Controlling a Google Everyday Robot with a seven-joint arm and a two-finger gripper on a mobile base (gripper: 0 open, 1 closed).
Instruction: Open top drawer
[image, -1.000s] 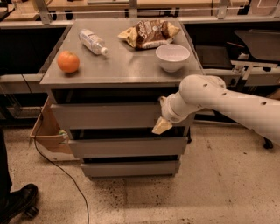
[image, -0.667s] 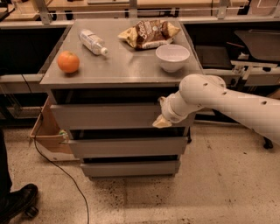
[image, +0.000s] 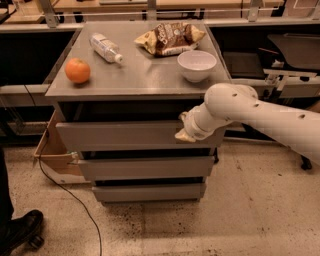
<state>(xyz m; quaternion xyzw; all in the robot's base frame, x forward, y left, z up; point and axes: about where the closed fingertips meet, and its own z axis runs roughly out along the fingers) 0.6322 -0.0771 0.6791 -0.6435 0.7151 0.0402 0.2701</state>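
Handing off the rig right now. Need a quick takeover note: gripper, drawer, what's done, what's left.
Gripper: at the upper edge of the top drawer front, right of centre, with the arm reaching in from the right.
Top drawer: its dark inside shows above the front, so it is slightly out.
Done: gripper brought to the drawer.
Left: pull the drawer out towards the camera.
On the cabinet top: orange, bottle, chip bag, bowl.
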